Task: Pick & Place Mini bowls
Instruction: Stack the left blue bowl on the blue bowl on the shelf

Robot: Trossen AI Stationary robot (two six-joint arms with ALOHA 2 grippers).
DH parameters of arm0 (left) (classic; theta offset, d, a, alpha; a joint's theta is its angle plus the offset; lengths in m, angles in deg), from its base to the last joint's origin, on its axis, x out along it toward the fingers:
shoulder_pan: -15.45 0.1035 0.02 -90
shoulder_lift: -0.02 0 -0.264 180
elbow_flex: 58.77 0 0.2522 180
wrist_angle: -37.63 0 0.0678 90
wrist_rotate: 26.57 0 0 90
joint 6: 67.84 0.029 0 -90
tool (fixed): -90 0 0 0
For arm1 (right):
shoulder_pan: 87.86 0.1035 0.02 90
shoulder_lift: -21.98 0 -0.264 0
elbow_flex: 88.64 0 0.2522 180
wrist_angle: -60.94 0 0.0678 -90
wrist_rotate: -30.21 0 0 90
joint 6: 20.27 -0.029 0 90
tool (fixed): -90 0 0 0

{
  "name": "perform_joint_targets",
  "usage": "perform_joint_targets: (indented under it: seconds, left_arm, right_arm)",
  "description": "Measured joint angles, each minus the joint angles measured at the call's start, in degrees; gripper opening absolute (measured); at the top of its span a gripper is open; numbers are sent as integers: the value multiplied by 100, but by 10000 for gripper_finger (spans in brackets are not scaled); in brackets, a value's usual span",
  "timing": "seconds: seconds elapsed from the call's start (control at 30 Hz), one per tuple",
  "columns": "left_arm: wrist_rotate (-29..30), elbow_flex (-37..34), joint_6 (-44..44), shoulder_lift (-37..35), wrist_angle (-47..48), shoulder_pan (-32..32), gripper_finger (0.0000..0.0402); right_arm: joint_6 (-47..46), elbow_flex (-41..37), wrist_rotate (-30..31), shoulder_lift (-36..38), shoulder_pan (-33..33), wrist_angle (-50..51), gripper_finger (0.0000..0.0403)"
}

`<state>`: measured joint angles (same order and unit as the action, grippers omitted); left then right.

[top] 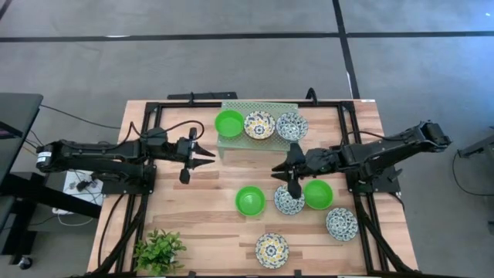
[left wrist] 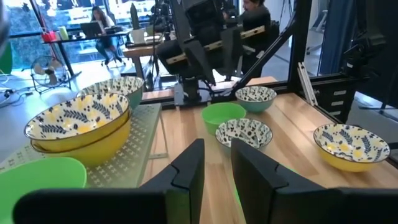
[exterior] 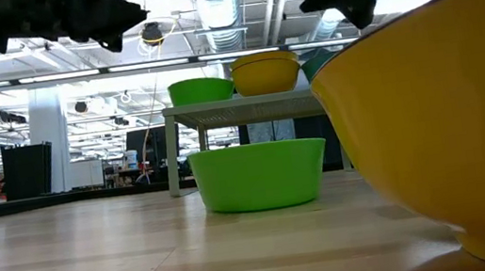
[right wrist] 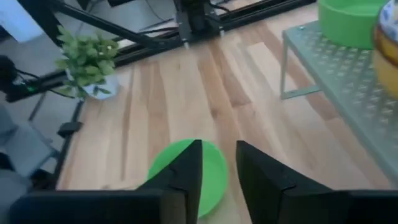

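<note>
The right gripper (top: 279, 171) hovers over the table (top: 208, 232) near the centre green bowl (top: 249, 200), fingers slightly spread, empty. The left gripper (top: 207, 154) waits beside the rack (top: 231, 144), fingers slightly apart.

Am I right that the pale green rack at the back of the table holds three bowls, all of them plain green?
Not quite. The rack holds four bowls, and only one is plain green. The other three are patterned: two stacked yellow-and-blue floral bowls and a blue floral bowl beside it. The left wrist view shows this.
</note>
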<state>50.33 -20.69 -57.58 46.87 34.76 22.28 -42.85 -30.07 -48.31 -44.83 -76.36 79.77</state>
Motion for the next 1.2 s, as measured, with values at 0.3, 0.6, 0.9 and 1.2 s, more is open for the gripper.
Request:
perform_joint_targets:
  seconds: [0.3, 0.6, 0.9, 1.2]
  left_arm:
    - [0, 0, 0, 2, -53, 0, 79]
    - [-2, 0, -4, 2, -49, 2, 78]
    - [-2, 0, -20, 2, -38, 2, 78]
    - [-4, 0, -2, 2, -62, 2, 78]
  right_arm:
    - [-1343, 7, -163, -114, 325, 1339, 123]
    - [-2078, 2, -373, -374, 198, 1974, 120]
    - [-2617, -2, -844, -1130, -50, 3055, 120]
    - [-2825, 0, -1225, -1816, -271, 2837, 115]
